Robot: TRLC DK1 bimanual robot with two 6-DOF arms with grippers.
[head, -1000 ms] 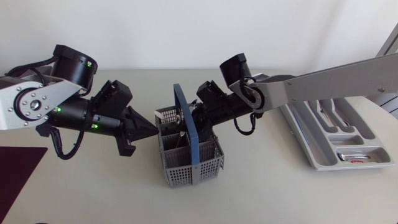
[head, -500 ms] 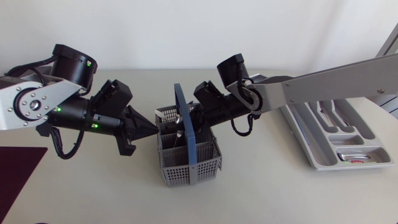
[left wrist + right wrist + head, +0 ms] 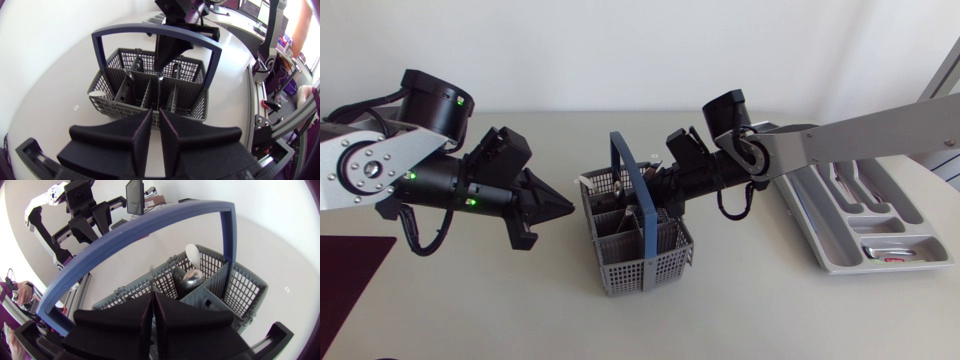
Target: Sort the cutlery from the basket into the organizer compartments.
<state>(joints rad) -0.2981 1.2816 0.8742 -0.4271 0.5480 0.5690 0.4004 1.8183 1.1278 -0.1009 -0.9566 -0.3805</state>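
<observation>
The grey basket with its blue handle stood near the middle of the table. The organizer lay well apart from it at about 3 o'clock, with a few pieces in its compartments.

The left gripper hung just beside the basket at roughly 9 o'clock. Its claw was drawn narrow, the two fingers almost meeting and holding nothing, the tips pointed at the basket wall but not touching it.

The right gripper came in from between 2 and 3 o'clock, under the handle's arch and down into the basket's far cells. Its fingers were pressed together. Something thin was pinched at the tip.

A pale spoon and a shiny one stood in a cell ahead of it.
</observation>
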